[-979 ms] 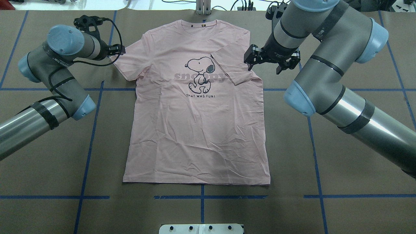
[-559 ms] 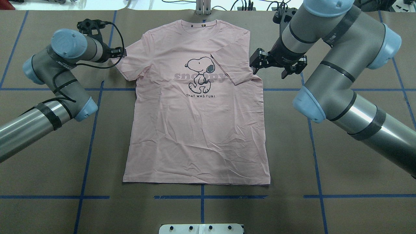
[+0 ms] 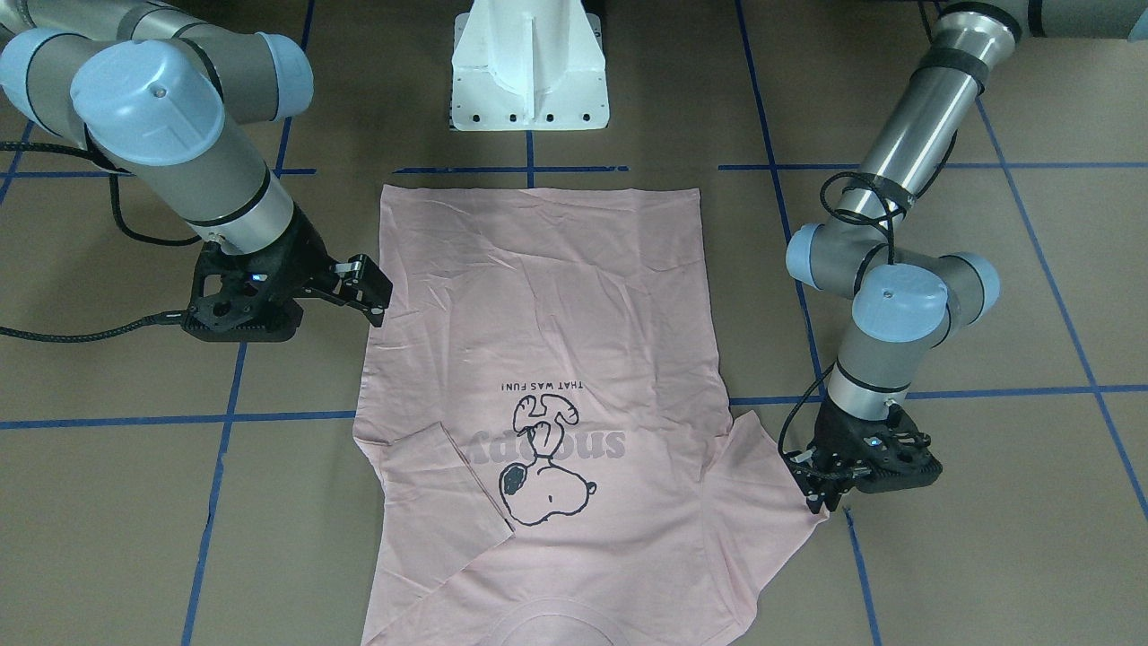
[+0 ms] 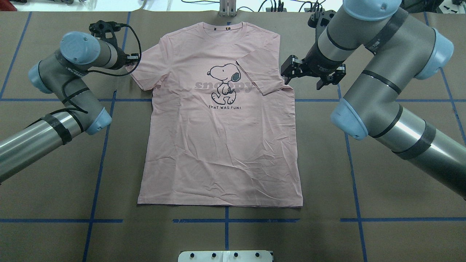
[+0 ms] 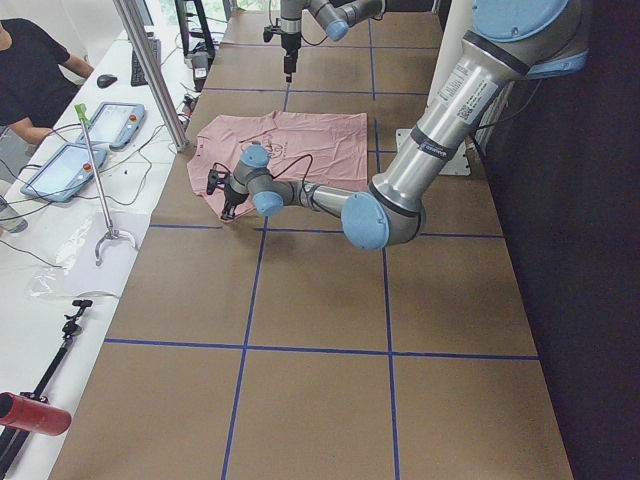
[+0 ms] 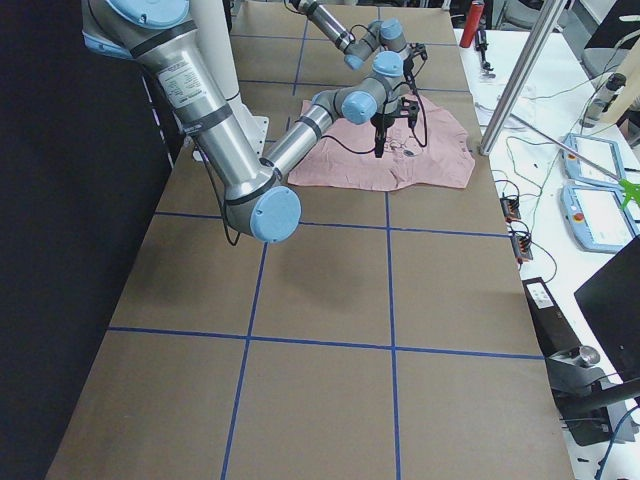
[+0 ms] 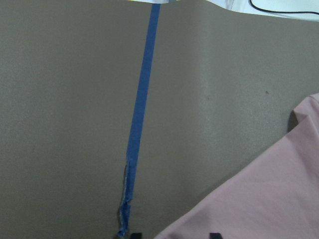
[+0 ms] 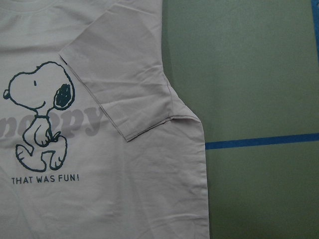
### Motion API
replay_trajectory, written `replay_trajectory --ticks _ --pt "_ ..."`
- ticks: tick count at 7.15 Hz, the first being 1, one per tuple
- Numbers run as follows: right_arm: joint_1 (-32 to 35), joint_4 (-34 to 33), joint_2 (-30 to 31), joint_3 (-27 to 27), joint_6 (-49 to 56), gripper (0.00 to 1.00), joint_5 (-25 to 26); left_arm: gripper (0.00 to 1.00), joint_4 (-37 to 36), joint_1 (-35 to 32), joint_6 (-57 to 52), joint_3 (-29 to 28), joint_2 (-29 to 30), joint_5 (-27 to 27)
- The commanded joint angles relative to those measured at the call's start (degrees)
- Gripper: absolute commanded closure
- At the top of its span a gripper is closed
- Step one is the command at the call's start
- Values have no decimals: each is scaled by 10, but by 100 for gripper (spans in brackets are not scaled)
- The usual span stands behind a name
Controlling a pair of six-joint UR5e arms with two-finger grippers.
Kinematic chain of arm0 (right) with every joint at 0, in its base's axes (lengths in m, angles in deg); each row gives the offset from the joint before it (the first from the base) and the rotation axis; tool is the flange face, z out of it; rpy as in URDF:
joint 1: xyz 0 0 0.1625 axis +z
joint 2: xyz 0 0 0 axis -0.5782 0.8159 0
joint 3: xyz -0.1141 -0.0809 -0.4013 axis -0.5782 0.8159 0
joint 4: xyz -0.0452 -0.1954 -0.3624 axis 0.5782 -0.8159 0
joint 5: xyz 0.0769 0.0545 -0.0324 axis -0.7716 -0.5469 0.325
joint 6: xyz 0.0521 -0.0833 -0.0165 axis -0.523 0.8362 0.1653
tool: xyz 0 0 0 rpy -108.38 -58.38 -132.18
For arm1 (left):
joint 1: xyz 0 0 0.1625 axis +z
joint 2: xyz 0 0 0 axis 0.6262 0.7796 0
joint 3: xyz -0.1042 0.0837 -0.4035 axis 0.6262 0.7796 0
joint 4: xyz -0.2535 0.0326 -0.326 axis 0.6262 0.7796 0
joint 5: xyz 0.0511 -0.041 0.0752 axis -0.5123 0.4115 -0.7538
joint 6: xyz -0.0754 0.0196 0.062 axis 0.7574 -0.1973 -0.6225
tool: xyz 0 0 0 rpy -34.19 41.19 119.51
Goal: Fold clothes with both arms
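The pink T-shirt (image 4: 218, 145) is lying flat, print up, in the middle of the counter (image 4: 382, 203). Its collar is pointing toward the far edge, and the sleeve on the robot's right is lying folded over the chest. The left tool (image 3: 821, 496) is sitting low at the other sleeve's hem, fingers closing on it. The right tool (image 4: 304, 82) is hovering spread wide just beside the folded sleeve.
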Motion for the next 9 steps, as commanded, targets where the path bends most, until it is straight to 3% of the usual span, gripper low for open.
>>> replay_trajectory --ticks 1,4,5,7,9 --pt "0 0 1 -1 0 0 0 100 -1 -1 -1 0 1 0" --pt "-1 0 2 0 0 0 0 100 -13 -3 -1 6 13 7" --pt "-1 0 3 0 0 0 0 100 -53 -3 1 25 28 8" --pt "-3 1 7 1 0 0 1 100 -170 -3 26 57 98 19" --pt "-3 6 15 1 0 0 0 100 -176 30 120 3 179 17"
